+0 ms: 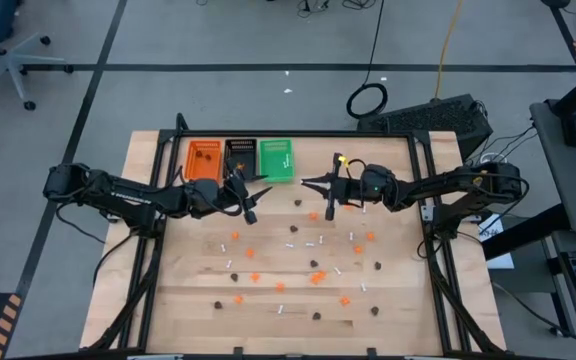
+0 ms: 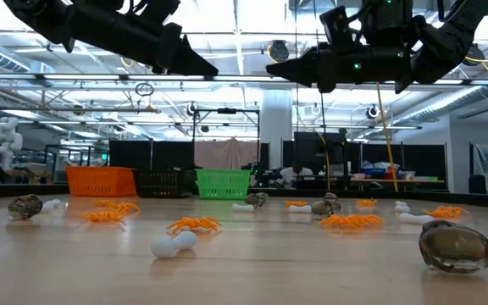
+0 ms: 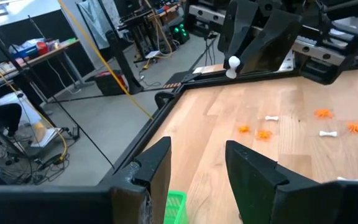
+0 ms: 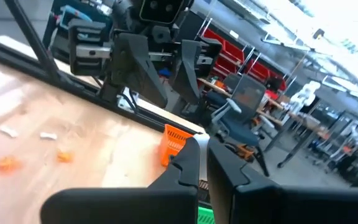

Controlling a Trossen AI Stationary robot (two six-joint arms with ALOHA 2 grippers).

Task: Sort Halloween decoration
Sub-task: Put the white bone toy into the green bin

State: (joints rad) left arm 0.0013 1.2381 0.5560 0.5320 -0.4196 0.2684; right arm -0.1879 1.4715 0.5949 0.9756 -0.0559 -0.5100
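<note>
Small orange blobs [image 1: 315, 278], dark blobs [image 2: 454, 246] and white sticks [image 2: 172, 244] lie scattered over the wooden table. My right gripper [image 1: 306, 183] hovers high over the table's far middle, pointing toward the left edge, shut on a white stick [image 3: 232, 64]. My left gripper [image 1: 256, 200] hovers facing it, just in front of the black and green trays. It is open with nothing between its fingers [image 3: 157, 168]. The green tray [image 3: 176, 206] shows below their gap. My right gripper pinches the white stick between its two fingertips [image 3: 248, 48], coming level from the table's right side. One knobbed end [image 3: 232, 62] of the stick pokes out past the fingertips. The stick is lifted well clear of the table.
The orange tray [image 1: 205, 160], the black tray [image 1: 240, 158] and the green tray [image 1: 276, 160] stand side by side at the table's far edge, left of centre. A raised black frame [image 1: 423, 215] borders the table. The two grippers are close together.
</note>
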